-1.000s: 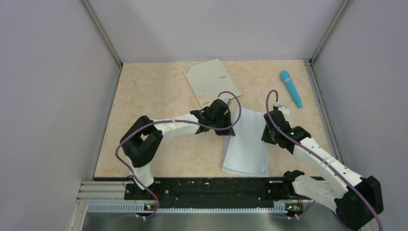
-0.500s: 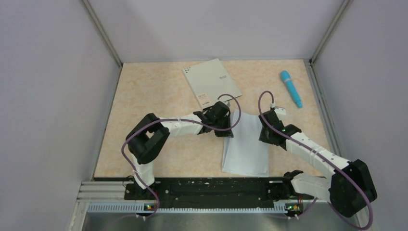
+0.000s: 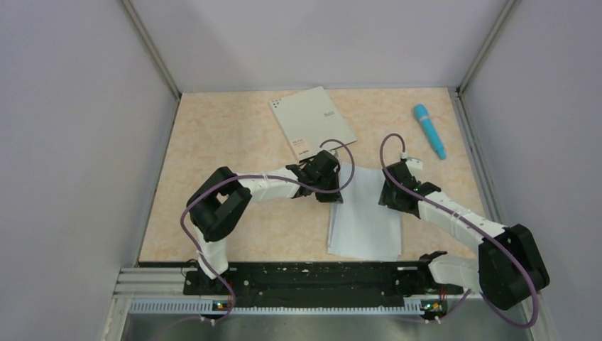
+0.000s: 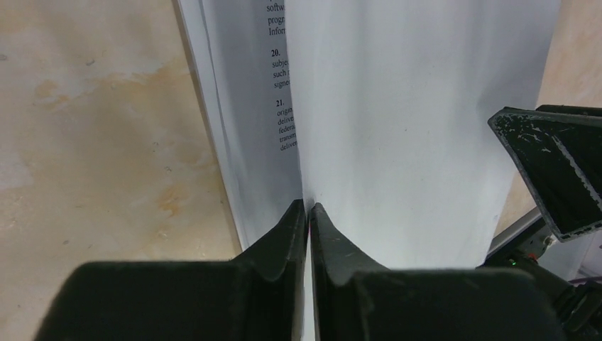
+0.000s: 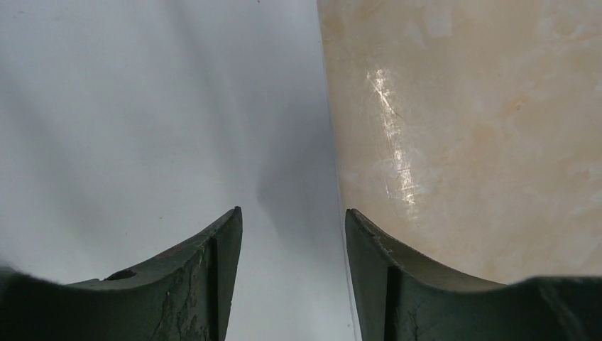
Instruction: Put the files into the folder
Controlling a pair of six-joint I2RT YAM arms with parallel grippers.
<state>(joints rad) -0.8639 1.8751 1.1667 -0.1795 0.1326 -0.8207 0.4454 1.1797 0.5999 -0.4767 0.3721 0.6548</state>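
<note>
The files are a stack of white sheets lying on the table between my two grippers. The grey folder lies closed farther back, apart from them. My left gripper is at the stack's left edge. In the left wrist view its jaws are pinched on the edge of the top sheet, which stands raised over a printed sheet. My right gripper is low over the stack's right edge. It is open, with the paper under it and nothing between the fingers.
A light blue pen-like object lies at the back right. Grey walls close off the table on three sides. The right gripper's finger shows just past the sheets in the left wrist view.
The right gripper has opened and shifted a little left and lower onto the stack's right edge. The left gripper has stayed at the left edge of the sheets.
</note>
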